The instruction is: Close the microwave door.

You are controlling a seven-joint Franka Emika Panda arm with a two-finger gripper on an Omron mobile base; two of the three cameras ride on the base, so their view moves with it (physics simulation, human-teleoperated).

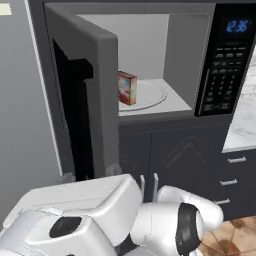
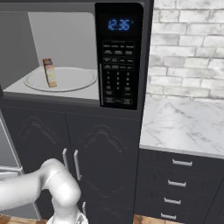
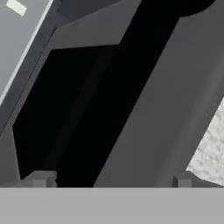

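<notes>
You have one microwave [image 1: 150,60] set into the dark cabinetry, and its one door [image 1: 102,95] stands swung wide out to the left, edge-on toward you in the left base view, with the black bar handle [image 1: 75,120] on its outer face. In the cavity you can count one small box [image 1: 127,88], upright on the one round glass turntable [image 1: 150,95]; its print is too small to read. One keypad panel [image 2: 118,72] sits at the right, and its blue display [image 2: 119,24] reads 12:36.

Below are two cabinet doors, each with one slim silver handle [image 2: 77,165]; beside them you can count four drawer pulls [image 2: 182,162] under the marble counter [image 2: 183,122].

In the hand view the gripper [image 3: 111,180] is close against the door, whose dark window is cut off by the frame. Two fingertips [image 3: 40,179] stand apart, grasping nothing. The arm's body hides the door's lower edge.
</notes>
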